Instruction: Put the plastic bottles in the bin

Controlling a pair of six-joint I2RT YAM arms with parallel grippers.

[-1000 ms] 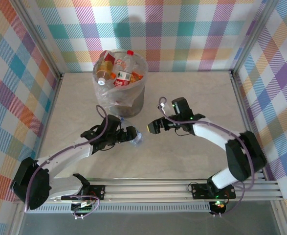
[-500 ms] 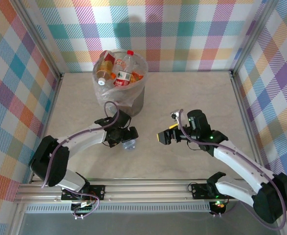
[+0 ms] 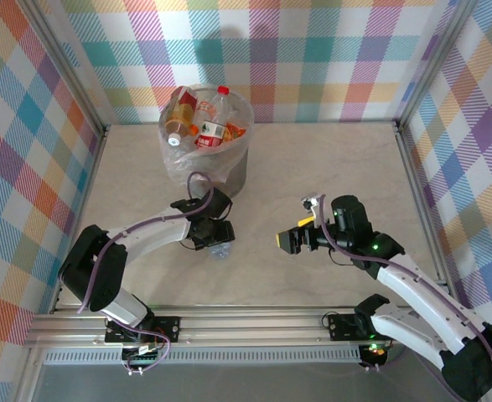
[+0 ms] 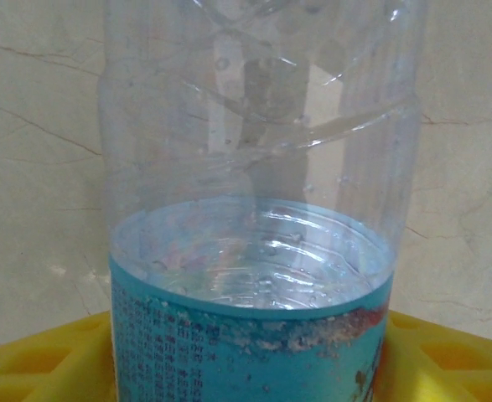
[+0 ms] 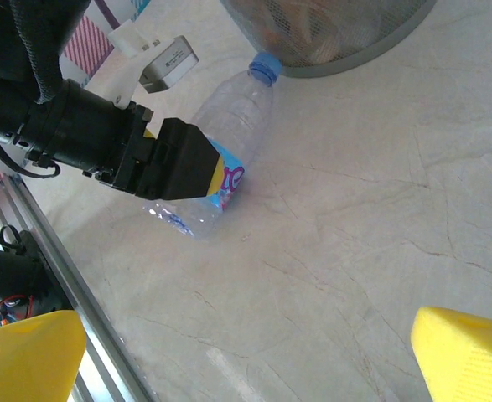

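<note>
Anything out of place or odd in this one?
Nothing spilled or broken. The bin is heaped, a red-capped bottle poking above its rim. One clear bottle lies on its side, held by the left gripper.

A clear bottle (image 5: pixel 241 117), blue-capped and blue-labelled, is gripped at its label, cap beside the grey bin (image 3: pixel 235 172), which is packed with bottles (image 3: pixel 205 130).
</note>
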